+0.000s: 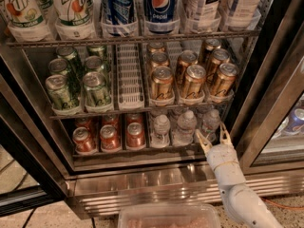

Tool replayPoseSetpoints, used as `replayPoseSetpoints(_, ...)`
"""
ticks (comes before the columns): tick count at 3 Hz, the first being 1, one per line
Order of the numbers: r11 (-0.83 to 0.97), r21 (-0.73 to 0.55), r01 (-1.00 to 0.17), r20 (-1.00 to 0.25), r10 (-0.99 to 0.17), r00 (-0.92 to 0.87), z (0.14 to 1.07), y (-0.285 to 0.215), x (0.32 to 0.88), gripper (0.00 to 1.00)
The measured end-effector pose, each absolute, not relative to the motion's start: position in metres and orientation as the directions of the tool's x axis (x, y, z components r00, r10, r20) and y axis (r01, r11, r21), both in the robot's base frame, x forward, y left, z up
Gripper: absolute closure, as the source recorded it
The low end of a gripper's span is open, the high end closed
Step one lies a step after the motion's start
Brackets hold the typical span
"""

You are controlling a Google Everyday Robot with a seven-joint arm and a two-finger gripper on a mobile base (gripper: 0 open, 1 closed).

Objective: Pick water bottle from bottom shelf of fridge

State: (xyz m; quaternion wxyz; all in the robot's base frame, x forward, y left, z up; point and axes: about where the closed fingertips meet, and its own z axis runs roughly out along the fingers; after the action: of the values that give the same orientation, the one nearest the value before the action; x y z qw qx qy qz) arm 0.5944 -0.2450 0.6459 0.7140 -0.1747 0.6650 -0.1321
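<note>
The fridge (156, 175) stands open before me, with a steel frame and wire shelves. On the bottom shelf (137, 151) three small clear water bottles with white caps stand at the right: left one (161, 129), middle one (186, 127), right one (210, 123). My gripper (213, 137) is at the shelf's front lip, just below and in front of the right bottle. Its two fingers are spread apart and hold nothing. The white arm (237, 194) rises from the lower right.
Orange-red cans (110, 137) fill the left lanes of the bottom shelf. Green cans (78, 82) and gold cans (192, 77) stand one tier above, tall soda bottles (159, 6) on top. The black-edged door frame (273, 94) is close at the right. A clear tray (168, 215) sits below.
</note>
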Motion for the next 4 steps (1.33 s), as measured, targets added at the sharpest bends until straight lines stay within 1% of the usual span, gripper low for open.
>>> replayPoseSetpoints(2, 0.904, -0.427, -0.04, -0.903, -0.423, 0.077, 0.6481, -0.2448, 0.5982, 0.41)
replayPoseSetpoints(3, 0.902, -0.43, -0.033, -0.902, -0.427, 0.067, 0.645, -0.2459, 0.6007, 0.38)
replayPoseSetpoints(4, 0.902, -0.43, -0.033, -0.902, -0.427, 0.067, 0.645, -0.2459, 0.6007, 0.29)
